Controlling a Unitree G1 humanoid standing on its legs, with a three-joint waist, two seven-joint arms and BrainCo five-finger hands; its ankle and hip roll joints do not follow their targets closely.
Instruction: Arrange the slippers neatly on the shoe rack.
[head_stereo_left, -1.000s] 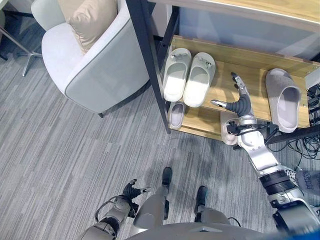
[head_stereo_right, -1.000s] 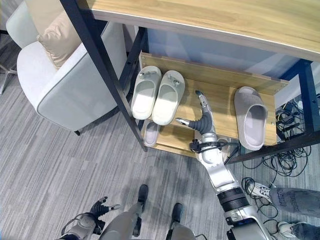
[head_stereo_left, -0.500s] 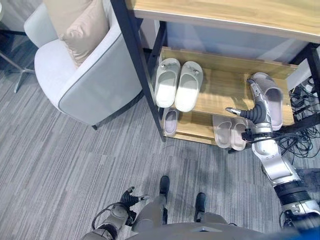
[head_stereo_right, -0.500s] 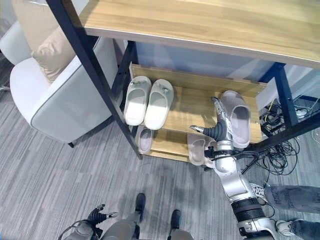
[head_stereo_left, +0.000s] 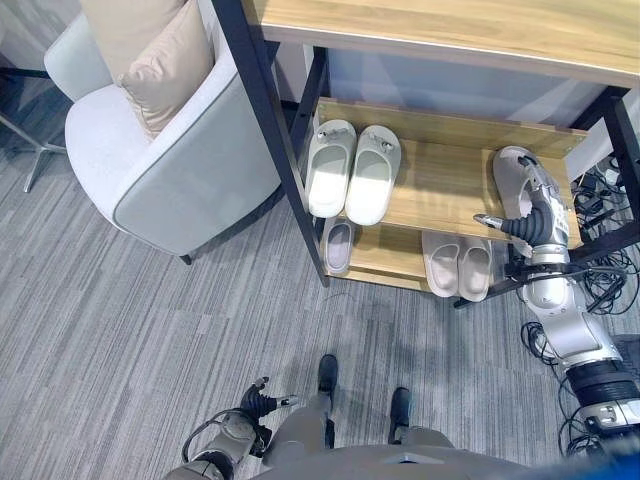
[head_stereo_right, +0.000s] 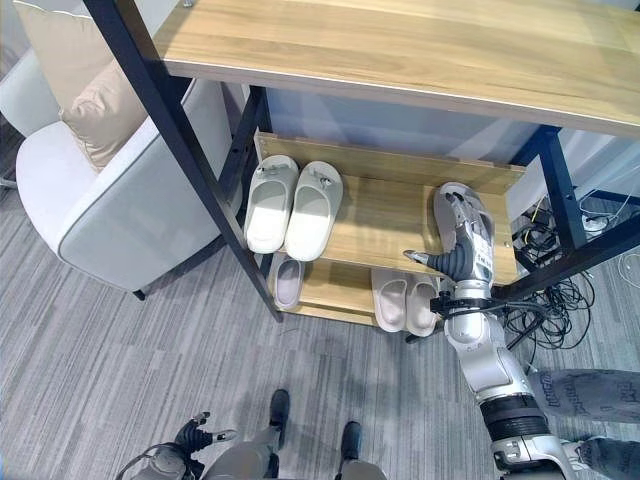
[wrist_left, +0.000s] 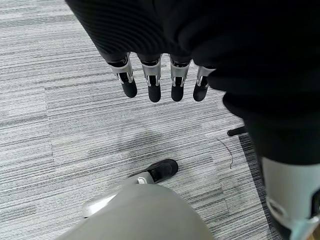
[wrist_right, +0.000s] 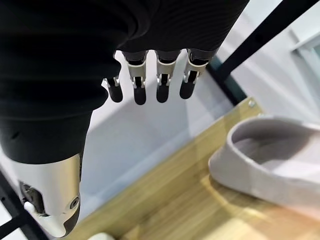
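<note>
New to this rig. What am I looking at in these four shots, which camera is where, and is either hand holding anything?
It is a two-legged humanoid robot tidying slippers. The two wide pictures come from a stereo camera on its head, looking down. The two close-ups come from cameras on its wrists, looking along the fingers.

Ahead stands a wooden shoe rack with a black frame. Its upper shelf holds a pair of white slippers and a single grey slipper. The lower shelf holds another slipper pair and one small slipper. A grey armchair stands beside it.

The right hand is stretched out open over the grey slipper, holding nothing. The left hand hangs open above the floor.
</note>
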